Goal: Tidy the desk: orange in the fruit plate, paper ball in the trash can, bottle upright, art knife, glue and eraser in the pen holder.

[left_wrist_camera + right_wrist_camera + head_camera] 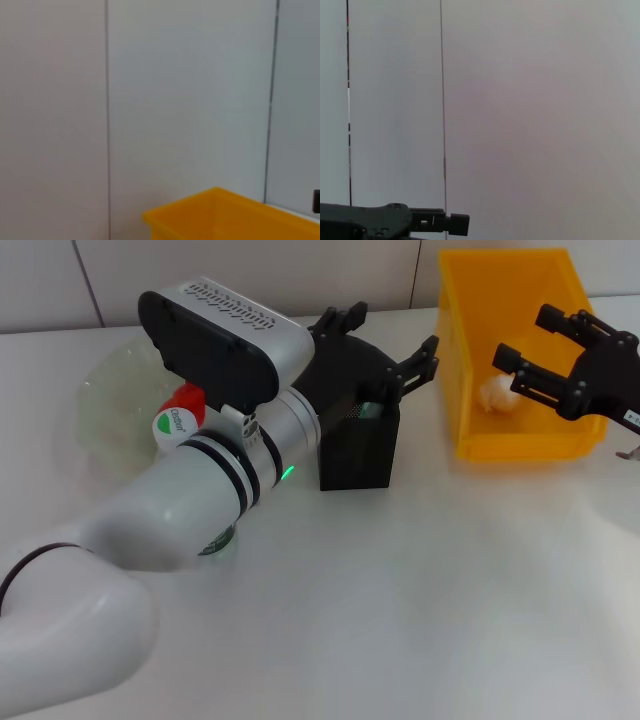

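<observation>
Left claw (pixel 385 345) spread, empty, hovering right over black mesh pen holder (pixel 358 450) at surface centre; something pale-green visible inside holder.

Right claw (pixel 560 360) spread, empty, above yellow plastic bin (pixel 520 440) at 2 o'clock.

Crumpled white paper ball (pixel 495 395) lies in bin.

White-capped bottle (pixel 180 420) upright at 9 o'clock, beside clear plate (pixel 105 400).

Left arm nearer holder.

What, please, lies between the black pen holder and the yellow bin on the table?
In the head view, only bare white table lies between the pen holder and the yellow bin.
</observation>
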Robot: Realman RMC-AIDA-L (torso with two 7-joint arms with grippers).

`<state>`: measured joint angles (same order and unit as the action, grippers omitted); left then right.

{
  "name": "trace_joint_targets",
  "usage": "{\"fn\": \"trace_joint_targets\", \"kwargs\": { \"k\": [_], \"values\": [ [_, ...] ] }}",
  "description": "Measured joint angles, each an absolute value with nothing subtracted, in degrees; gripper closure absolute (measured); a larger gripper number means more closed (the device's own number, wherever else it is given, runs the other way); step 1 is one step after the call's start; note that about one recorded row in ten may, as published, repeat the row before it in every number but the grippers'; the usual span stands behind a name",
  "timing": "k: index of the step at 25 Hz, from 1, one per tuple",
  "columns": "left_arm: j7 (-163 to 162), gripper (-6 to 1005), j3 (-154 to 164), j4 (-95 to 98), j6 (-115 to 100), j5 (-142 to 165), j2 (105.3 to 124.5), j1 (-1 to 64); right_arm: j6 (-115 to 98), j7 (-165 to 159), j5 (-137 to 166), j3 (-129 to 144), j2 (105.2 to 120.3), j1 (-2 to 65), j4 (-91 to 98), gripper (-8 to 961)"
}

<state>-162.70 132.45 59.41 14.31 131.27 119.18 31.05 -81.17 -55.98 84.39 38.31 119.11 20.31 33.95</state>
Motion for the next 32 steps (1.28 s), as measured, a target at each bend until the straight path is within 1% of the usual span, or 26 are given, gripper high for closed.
{"fn": "trace_joint_targets", "kwargs": {
  "k": [2, 5, 7, 10, 12, 13, 14, 15, 17, 18, 19, 23, 28, 31, 32],
  "values": [
    [-162.3, 188, 132.5, 61.4, 13.6, 132.4, 118.99, 30.2, -81.9, -56.0, 84.4, 37.5, 119.09, 19.9, 34.0, 164],
    [-161.3, 155, 132.3, 63.1, 12.3, 132.5, 118.77, 29.7, -82.1, -56.0, 84.4, 37.2, 119.09, 19.6, 34.3, 164],
    [-157.6, 133, 130.9, 67.7, 7.0, 132.5, 118.45, 28.1, -83.3, -56.1, 84.4, 37.0, 119.03, 18.7, 35.0, 164],
    [-154.9, 134, 129.5, 70.7, 3.5, 132.5, 118.36, 27.2, -84.9, -56.2, 84.5, 37.1, 118.78, 18.1, 35.4, 164],
    [-150.0, 135, 127.5, 77.4, -1.9, 132.5, 118.13, 24.6, -86.2, -57.0, 84.5, 37.1, 118.45, 17.1, 36.3, 164],
    [-150.0, 135, 127.5, 77.4, -1.9, 132.5, 118.13, 24.6, -86.2, -57.0, 84.5, 37.1, 118.45, 17.1, 36.3, 164],
    [-146.7, 135, 126.2, 82.0, -5.3, 132.5, 118.0, 22.4, -86.5, -57.7, 84.6, 37.1, 118.41, 16.6, 37.1, 164],
    [-146.7, 136, 126.2, 82.0, -5.3, 132.5, 118.0, 22.4, -86.5, -57.7, 84.6, 37.1, 118.41, 16.6, 37.1, 164],
    [-141.1, 136, 123.1, 89.1, -11.0, 132.2, 118.1, 18.3, -86.9, -58.2, 84.8, 37.1, 118.39, 15.7, 38.1, 164],
    [-141.1, 137, 123.1, 89.1, -11.0, 132.2, 118.1, 18.3, -86.9, -58.2, 84.8, 37.1, 118.39, 15.7, 38.1, 164],
    [-138.5, 137, 121.6, 92.5, -13.8, 132.1, 118.18, 16.2, -87.2, -58.3, 84.8, 37.1, 118.39, 15.5, 38.3, 164],
    [-137.0, 138, 119.8, 94.5, -17.1, 132.1, 118.2, 15.4, -88.2, -58.5, 84.8, 37.1, 118.39, 15.0, 38.4, 163],
    [-134.9, 138, 115.6, 94.6, -24.3, 129.5, 118.2, 17.0, -88.9, -59.2, 85.1, 37.6, 118.38, 14.8, 38.5, 164],
    [-126.4, 138, 111.7, 93.4, -29.1, 118.7, 118.33, 18.0, -89.1, -59.5, 85.1, 37.6, 118.39, 14.6, 38.7, 163],
    [-118.6, 138, 108.0, 91.6, -33.2, 110.1, 118.44, 18.5, -89.2, -59.6, 85.1, 37.8, 118.38, 14.5, 38.7, 163]
  ]
}}
